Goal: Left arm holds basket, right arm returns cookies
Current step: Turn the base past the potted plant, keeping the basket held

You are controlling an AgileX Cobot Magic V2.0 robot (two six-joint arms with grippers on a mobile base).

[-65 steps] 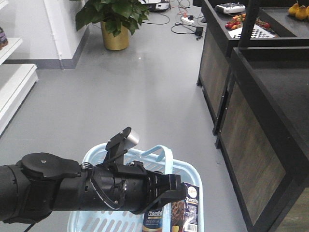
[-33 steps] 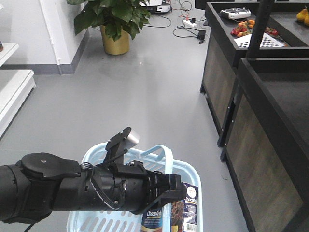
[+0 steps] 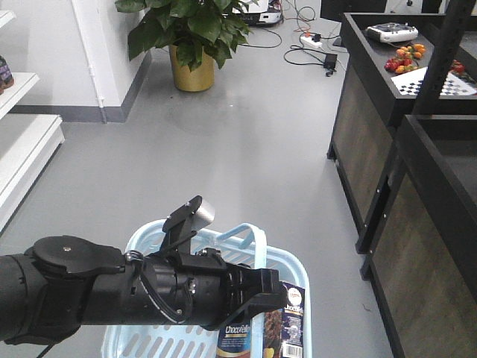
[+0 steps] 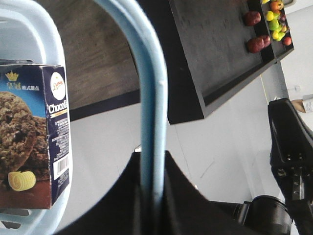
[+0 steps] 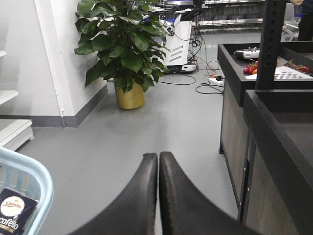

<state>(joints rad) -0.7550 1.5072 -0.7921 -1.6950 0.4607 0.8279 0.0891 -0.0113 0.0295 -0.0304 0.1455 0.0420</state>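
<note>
My left arm (image 3: pixel 112 294) reaches in from the lower left, thick and black, with a silver-grey block (image 3: pixel 201 215) near the wrist. The left gripper (image 4: pixel 152 156) is shut on the looped handle (image 4: pixel 146 73) of the light-blue basket (image 3: pixel 149 239), which hangs above the grey floor. The cookies (image 3: pixel 287 321), a dark navy Chocofello box, stand upright in the basket's right side, their barcode (image 4: pixel 60 166) showing in the left wrist view. The right gripper (image 5: pixel 158 155) is shut on nothing, to the right of the basket rim (image 5: pixel 34 181). Part of the right arm (image 4: pixel 291 161) shows.
Black counters with wood-look panels (image 3: pixel 417 149) line the right side, with fruit (image 3: pixel 406 56) and a checkered board on top. White shelves (image 3: pixel 22 142) stand at the left. A potted plant (image 3: pixel 190 37) and floor cables (image 3: pixel 313 37) lie ahead.
In the front view the counters, plant and floor have slid to the right. The left arm, basket and cookie box keep the same place in the frame.
</note>
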